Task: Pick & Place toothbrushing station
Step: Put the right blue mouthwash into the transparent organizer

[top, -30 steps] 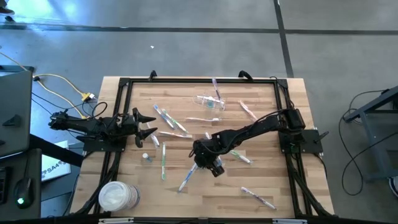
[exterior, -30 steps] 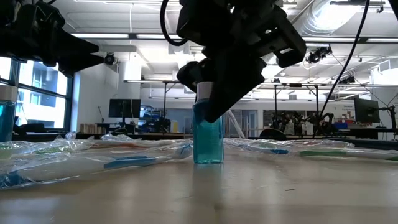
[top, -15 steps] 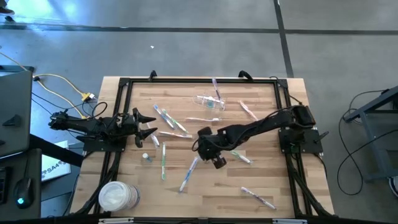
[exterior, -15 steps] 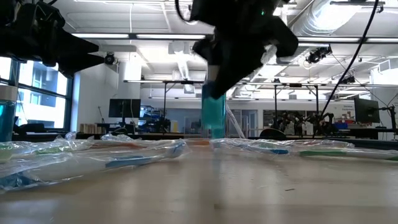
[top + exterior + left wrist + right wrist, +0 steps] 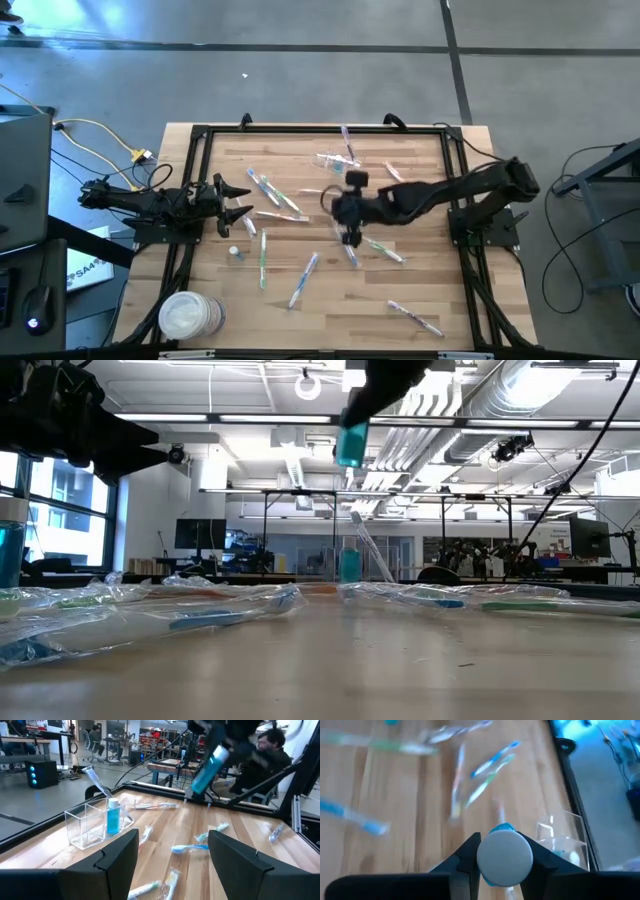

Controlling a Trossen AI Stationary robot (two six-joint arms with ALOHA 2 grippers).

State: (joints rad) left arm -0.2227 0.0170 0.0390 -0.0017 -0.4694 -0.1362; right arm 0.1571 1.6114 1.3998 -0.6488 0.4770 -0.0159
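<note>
My right gripper (image 5: 345, 210) hangs above the middle of the table, shut on a small bottle of blue liquid (image 5: 211, 766) with a pale round cap (image 5: 504, 856). The clear plastic cup (image 5: 335, 162) stands near the far edge and holds another blue bottle (image 5: 113, 817) and a toothbrush. Several wrapped toothbrushes (image 5: 305, 277) lie scattered flat on the wood. A third small bottle (image 5: 235, 254) stands upright at the left. My left gripper (image 5: 243, 199) waits open at the table's left side, level, touching nothing. My right gripper pinches the bottle between its two fingers (image 5: 468, 856), just below the cap (image 5: 504, 856). The fingers slant down from the right. The bottle is lifted clear of the table and tilted, its cap end toward the wrist and its blue body (image 5: 350, 445) pointing away.
A black frame (image 5: 200, 135) runs around the wooden table. A round tub with a white lid sits at the near left corner. More toothbrushes lie near the right front (image 5: 415, 317). A person (image 5: 272, 750) sits in the room beyond the table.
My right gripper has risen from the table with the bottle and gone toward the far edge and the clear cup, rolling and tipping as it went. The bottle stood upright on the wood; now it hangs tilted, well clear of the table.
</note>
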